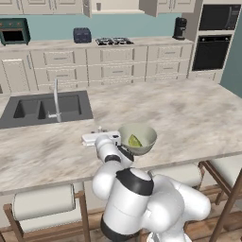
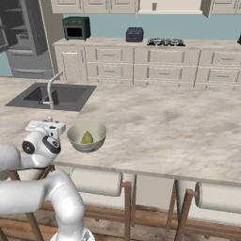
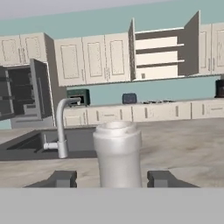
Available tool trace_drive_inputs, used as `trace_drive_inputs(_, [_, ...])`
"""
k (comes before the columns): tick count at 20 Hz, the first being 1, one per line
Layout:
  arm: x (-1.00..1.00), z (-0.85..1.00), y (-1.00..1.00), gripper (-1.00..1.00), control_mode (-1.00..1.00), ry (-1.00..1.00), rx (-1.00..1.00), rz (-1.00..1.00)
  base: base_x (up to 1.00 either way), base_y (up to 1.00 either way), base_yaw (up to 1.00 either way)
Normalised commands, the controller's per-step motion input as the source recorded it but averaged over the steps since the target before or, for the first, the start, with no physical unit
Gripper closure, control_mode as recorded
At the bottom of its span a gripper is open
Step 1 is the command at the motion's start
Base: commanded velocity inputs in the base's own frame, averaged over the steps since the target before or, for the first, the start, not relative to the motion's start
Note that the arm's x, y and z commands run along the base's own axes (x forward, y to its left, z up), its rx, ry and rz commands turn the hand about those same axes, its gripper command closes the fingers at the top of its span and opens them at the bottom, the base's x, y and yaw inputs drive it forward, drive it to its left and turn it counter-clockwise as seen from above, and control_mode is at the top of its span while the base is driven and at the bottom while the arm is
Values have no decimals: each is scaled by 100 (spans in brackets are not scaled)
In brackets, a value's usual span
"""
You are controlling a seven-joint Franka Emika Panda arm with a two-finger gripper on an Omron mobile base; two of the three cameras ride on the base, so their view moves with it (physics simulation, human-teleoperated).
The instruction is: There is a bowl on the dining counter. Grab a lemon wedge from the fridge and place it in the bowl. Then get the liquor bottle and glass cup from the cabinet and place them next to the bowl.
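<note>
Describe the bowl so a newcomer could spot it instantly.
Find the long beige marbled dining counter with the sink. Near its front edge, right of the sink, sits a round pale grey-green bowl, the one dish holding a yellow-green lemon wedge.

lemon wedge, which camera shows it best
The left base view: the lemon wedge lies in plain sight inside the bowl, close and unblocked. The right base view shows it smaller, partly sunk behind the bowl's near rim.

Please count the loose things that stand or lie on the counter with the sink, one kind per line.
bowl: 1
lemon wedge, inside the bowl: 1
bottle, between the open fingers: 1
Total: 3
</note>
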Motion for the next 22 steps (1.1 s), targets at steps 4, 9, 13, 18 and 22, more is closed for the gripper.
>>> trace_drive_inputs(4, [0, -2, 0, -100, -100, 0, 0, 2, 0, 0, 0])
trace_drive_inputs(9, [-16, 12, 0, -100, -100, -4, 0, 0, 0, 0, 0])
trace_drive_inputs(13, [-31, 59, 0, -100, -100, -28, 0, 0, 0, 0, 0])
trace_drive_inputs(18, [-26, 75, 0, -100, -100, -26, 0, 0, 0, 0, 0])
trace_drive_inputs(22, [-11, 83, 0, -100, -100, -15, 0, 0, 0, 0, 0])
